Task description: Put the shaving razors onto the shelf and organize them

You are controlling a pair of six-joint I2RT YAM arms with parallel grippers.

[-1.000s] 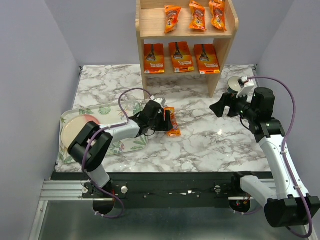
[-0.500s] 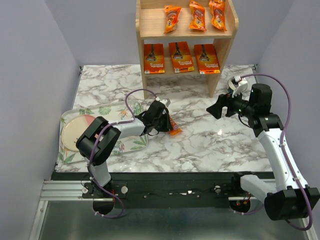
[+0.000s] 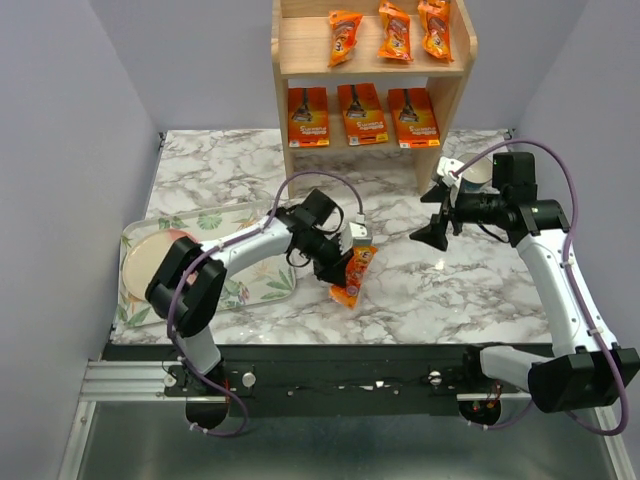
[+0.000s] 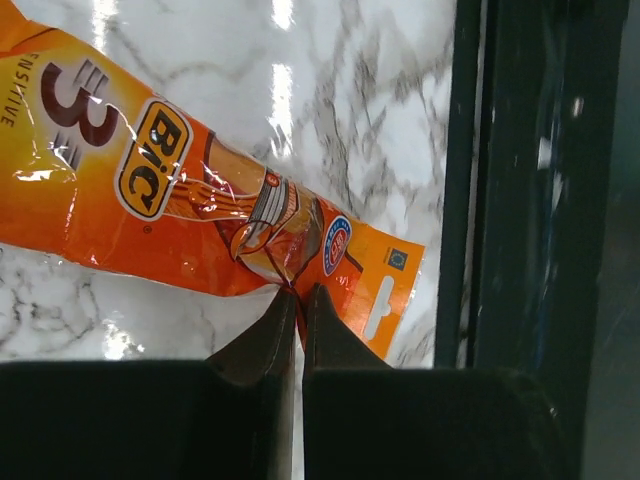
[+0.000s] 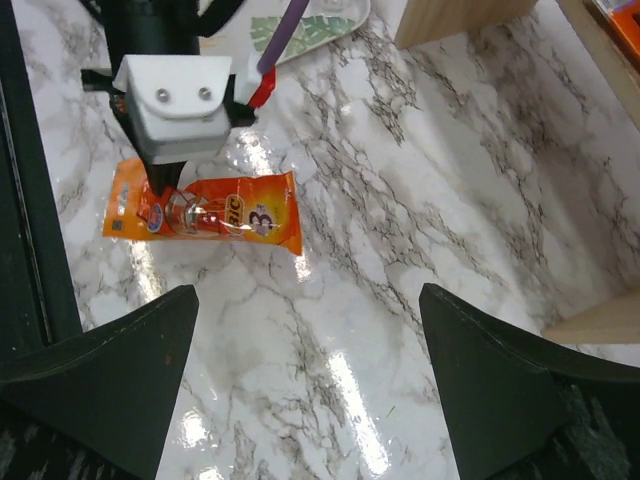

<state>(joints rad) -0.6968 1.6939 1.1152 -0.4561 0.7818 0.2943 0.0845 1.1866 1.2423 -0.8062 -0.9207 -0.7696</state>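
Observation:
A narrow orange shaving razor pack (image 3: 350,285) is pinched at its edge by my left gripper (image 3: 346,264), which is shut on it low over the marble near the table's front edge. The left wrist view shows the fingertips (image 4: 325,320) nipping the crumpled foil of this pack (image 4: 150,190). My right gripper (image 3: 437,215) hangs open and empty right of centre, looking down on the same pack (image 5: 235,215). The wooden shelf (image 3: 443,110) at the back holds three narrow packs (image 3: 395,32) on top and three wide cards (image 3: 362,115) below.
A leaf-print tray (image 3: 215,222) with a round pale plate (image 3: 150,265) lies at the left. A pale round cup (image 3: 478,172) stands behind my right arm, beside the shelf's right panel. The dark front rail (image 4: 510,200) runs close to the held pack.
My left gripper closed on the orange pack and swung it right and toward the front edge, turning it lengthwise. My right gripper shifted left and tipped downward, staying open.

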